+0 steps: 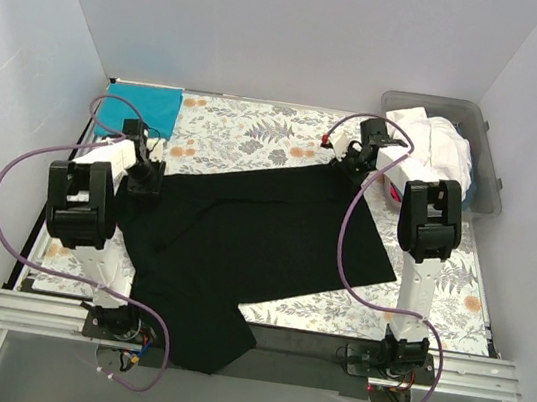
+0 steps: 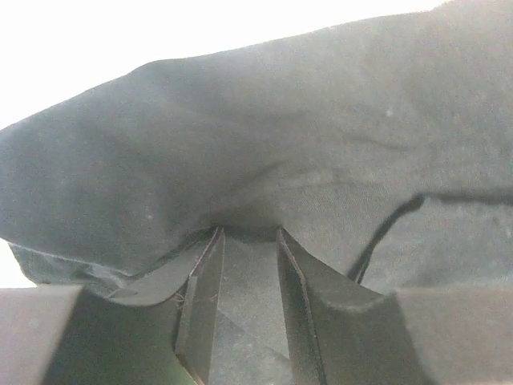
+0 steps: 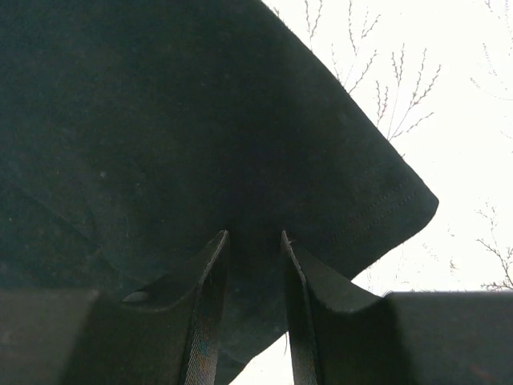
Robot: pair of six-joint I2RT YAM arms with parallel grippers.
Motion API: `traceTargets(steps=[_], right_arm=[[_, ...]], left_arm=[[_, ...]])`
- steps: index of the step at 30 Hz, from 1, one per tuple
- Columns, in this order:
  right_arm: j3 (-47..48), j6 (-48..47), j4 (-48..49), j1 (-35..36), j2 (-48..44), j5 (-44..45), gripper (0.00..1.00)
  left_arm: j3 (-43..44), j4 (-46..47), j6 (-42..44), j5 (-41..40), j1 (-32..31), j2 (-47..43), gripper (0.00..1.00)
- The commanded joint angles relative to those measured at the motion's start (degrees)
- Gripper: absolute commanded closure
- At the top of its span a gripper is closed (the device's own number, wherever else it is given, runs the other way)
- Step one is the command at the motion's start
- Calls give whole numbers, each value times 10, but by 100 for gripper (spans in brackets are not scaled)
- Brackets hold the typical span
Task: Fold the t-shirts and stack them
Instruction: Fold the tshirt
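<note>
Two grippers, and we have both of them clamped on the same garment. Our left gripper [image 2: 248, 234] pinches a fold of the black t-shirt [image 2: 264, 144] between narrowly set fingers [image 2: 204, 297], the cloth bunching right at the tips. From above, the left gripper [image 1: 147, 181] sits at the shirt's left side, near the left edge of the worktop. Our right gripper [image 3: 255, 237] has its fingers [image 3: 210, 305] closed on black cloth too, just beside a stitched, hemmed corner. Overhead, the right gripper [image 1: 343, 164] holds the shirt's far right corner, toward the far right of the worktop.

Between our two arms the black t-shirt [image 1: 254, 229] lies spread across the middle of the floral table cloth [image 1: 248, 132], and one part of it hangs over the near edge between the arm bases. We see the teal-blue t-shirt [image 1: 143, 106] lying flat in the far left corner. The white t-shirt [image 1: 438, 146] sits crumpled in the grey tub [image 1: 489, 188] at the far right corner.
</note>
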Motion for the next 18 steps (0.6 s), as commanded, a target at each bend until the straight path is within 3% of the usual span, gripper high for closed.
traceTargets(steps=[1,8,11,13,18], right_arm=[[-45,-12,-40,3,-10,20,61],[-82,8,-62,5,-42,5,61],[-61,30,-67,3,-57,4,60],[-32,40,-74,1,-72,-9,59],[27,60,-102,-1,-90,-33,58]], left_arm=[[51,35,18,-17,3,68,69],[275,4,42,-26,6,219,71],[392,-47,44,36,13,253,65],[418,-72,58,88,13,234,62],[384,-96,68,179,14,148,51]])
